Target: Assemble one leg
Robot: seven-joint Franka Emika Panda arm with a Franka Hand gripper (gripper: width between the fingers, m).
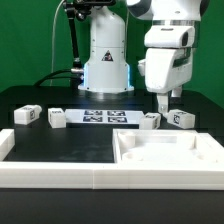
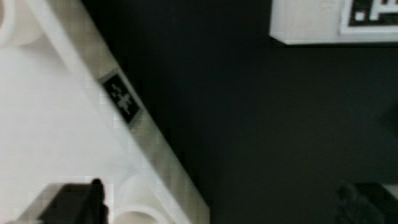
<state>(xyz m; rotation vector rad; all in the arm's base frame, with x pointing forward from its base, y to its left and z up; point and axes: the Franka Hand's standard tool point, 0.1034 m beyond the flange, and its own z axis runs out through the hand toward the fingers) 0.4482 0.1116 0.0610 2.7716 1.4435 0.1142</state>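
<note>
Several small white tagged legs lie on the black table: two at the exterior view's left point(image 1: 27, 115) point(image 1: 57, 118) and two at its right point(image 1: 150, 120) point(image 1: 181, 117). My gripper point(image 1: 166, 104) hangs just above the table between the two right legs, open and empty. In the wrist view my gripper point(image 2: 222, 205) is open, with its dark fingertips point(image 2: 71, 202) wide apart, the right one over bare black table. One leg point(image 2: 338, 20) shows beyond the fingers. The large white tray-like piece point(image 2: 54, 120) with a tagged edge lies under one fingertip.
The large white tray-like piece point(image 1: 165, 152) sits in front of the gripper. A white L-shaped wall point(image 1: 50, 178) runs along the table's front and left. The marker board point(image 1: 105, 115) lies before the robot base point(image 1: 106, 60).
</note>
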